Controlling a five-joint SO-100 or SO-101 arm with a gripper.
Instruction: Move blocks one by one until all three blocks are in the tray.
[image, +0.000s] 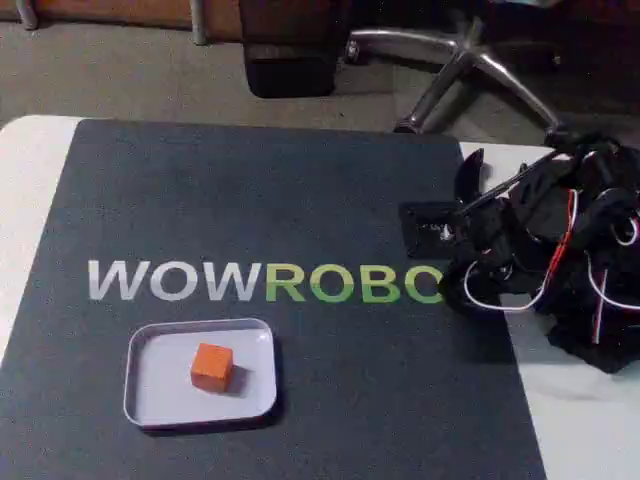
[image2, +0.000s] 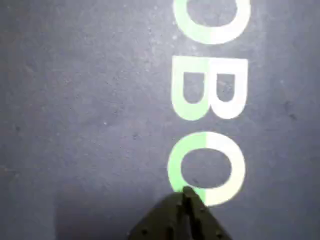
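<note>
A small orange block (image: 212, 365) lies inside the pale white-grey tray (image: 150, 400), a little right of its middle, at the lower left of the fixed view. My black, red-wired gripper (image: 447, 279) is folded down at the right edge of the dark mat, well right of the tray. In the wrist view my gripper (image2: 186, 194) comes in from the bottom edge with its two fingers pressed together, empty. Its tip hovers at the rim of the last green-white "O" (image2: 206, 169) printed on the mat.
The dark mat (image: 300, 200) with the "WOWROBO" lettering covers most of the white table (image: 30, 160). A chair base (image: 470, 60) and floor lie beyond the table's far edge. Open mat stretches between the tray and the arm.
</note>
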